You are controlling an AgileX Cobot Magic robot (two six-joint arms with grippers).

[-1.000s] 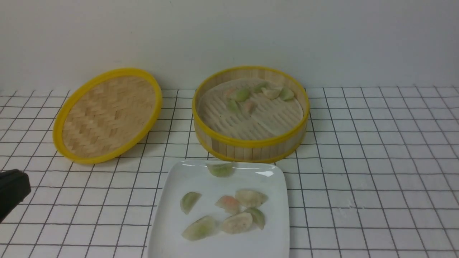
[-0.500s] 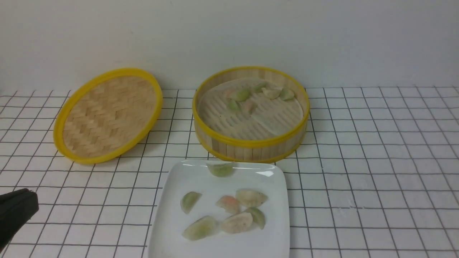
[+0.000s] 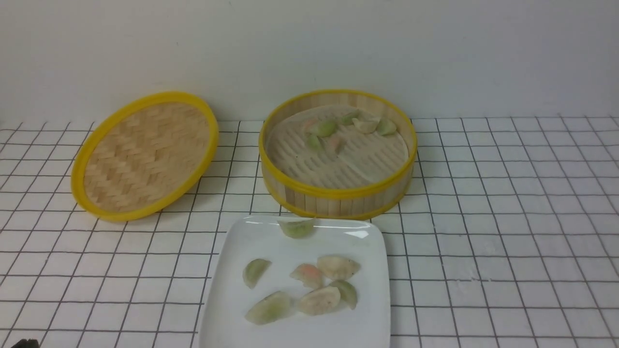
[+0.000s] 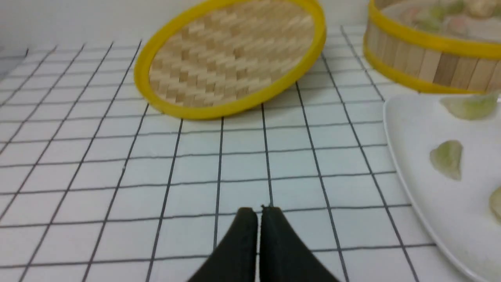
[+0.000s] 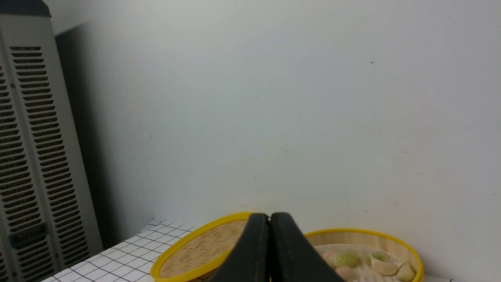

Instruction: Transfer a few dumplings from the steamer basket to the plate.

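Clerk: Firstly, items cut off or unclear?

Checker: Item one, plate [image 3: 227, 309]: white, square, its near edge runs out of the front view. Seven dumplings [image 3: 309, 275] on it; one lies on the far rim, just beside the steamer basket [image 3: 338, 193]. Item two, steamer basket: upright beyond the plate, about six dumplings bunched at the far side of its liner; exact count hard to make out. Item three, woven lid [image 3: 145, 154]: tilted, its far edge raised, left of the basket and apart from it.

Clerk: Grippers?

Checker: Left gripper [image 4: 258, 211]: fingers pressed together, nothing between them, over bare grid cloth [image 3: 508, 217] to the left of the plate; in the front view only a dark sliver shows at the lower left corner. Right gripper [image 5: 269, 215]: fingers together, empty, out of the front view; its wrist camera shows mostly wall, with a slatted grey cabinet [image 5: 27, 156] at one side.

Clerk: Open room?

Checker: Grid cloth right of basket and plate is bare to the frame edge. Bare strip also between lid and plate.
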